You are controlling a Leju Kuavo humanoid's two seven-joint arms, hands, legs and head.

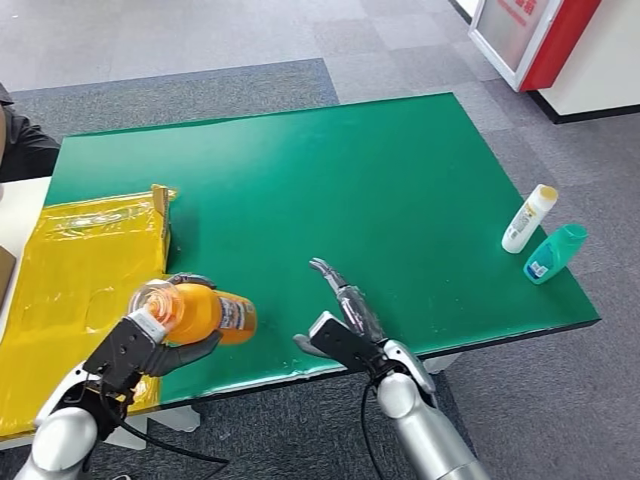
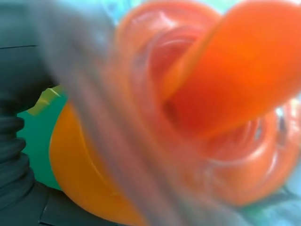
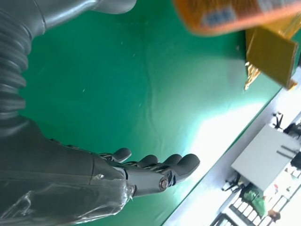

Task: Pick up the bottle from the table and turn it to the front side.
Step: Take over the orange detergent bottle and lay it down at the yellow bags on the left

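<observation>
An orange bottle (image 1: 202, 312) with a clear ribbed end and a printed label lies on its side in the air above the near left of the green table (image 1: 362, 190). My left hand (image 1: 140, 345) grips it from below. In the left wrist view the orange bottle (image 2: 199, 94) is blurred and very close to the lens. My right hand (image 1: 343, 320) hovers over the table's front edge with its fingers stretched out and nothing in it. The right wrist view shows that right hand (image 3: 149, 169) flat above the green surface, with the bottle's label end (image 3: 234, 14) at the picture's edge.
A yellow foil-wrapped box (image 1: 83, 270) covers the table's left end. At the right edge stand a white bottle with a yellow cap (image 1: 528, 218) and a teal bottle (image 1: 556, 251). A red and white cabinet (image 1: 543, 40) stands on the floor at the far right.
</observation>
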